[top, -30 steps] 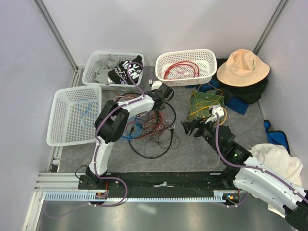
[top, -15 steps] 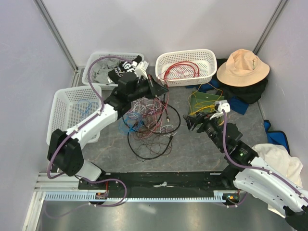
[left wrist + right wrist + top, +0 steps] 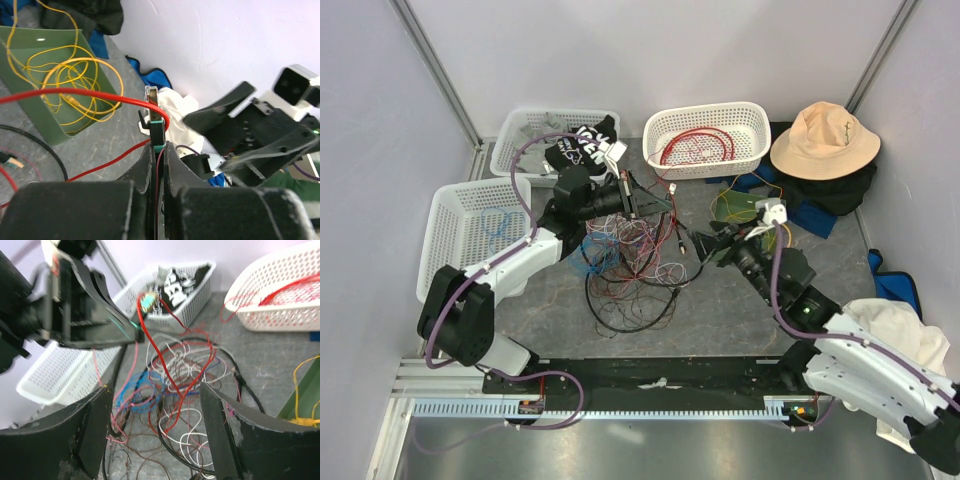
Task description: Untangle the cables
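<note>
If I think of the grey table as a clock with the two arm bases at 6 o'clock, the left arm comes in from 7 o'clock. The right arm comes in from 4 o'clock.

A white basket sits at 9 o'clock with a blue cable inside. A second basket at 11 o'clock holds grey and black cloth. A third basket at 12 o'clock holds a red coil. A tan hat lies at 2 o'clock on some dark cloth. A white cloth is bunched up at 4 o'clock.

The heap of cables lies in the middle of the table. Black, red, white and blue wires are all mixed up in it, and a big black loop hangs out on its 6 o'clock side. At 2 o'clock from the heap is a green open box with a yellow cable curled in it.

The left gripper is at the 12 o'clock edge of the heap. Its jaws are pinched tight on a small plug at the end of a red cable. That cable bends away from the plug and runs down into the heap.

The right gripper is at the 3 o'clock side of the heap and points at it. Its jaws are spread wide and have hold of nothing.
</note>
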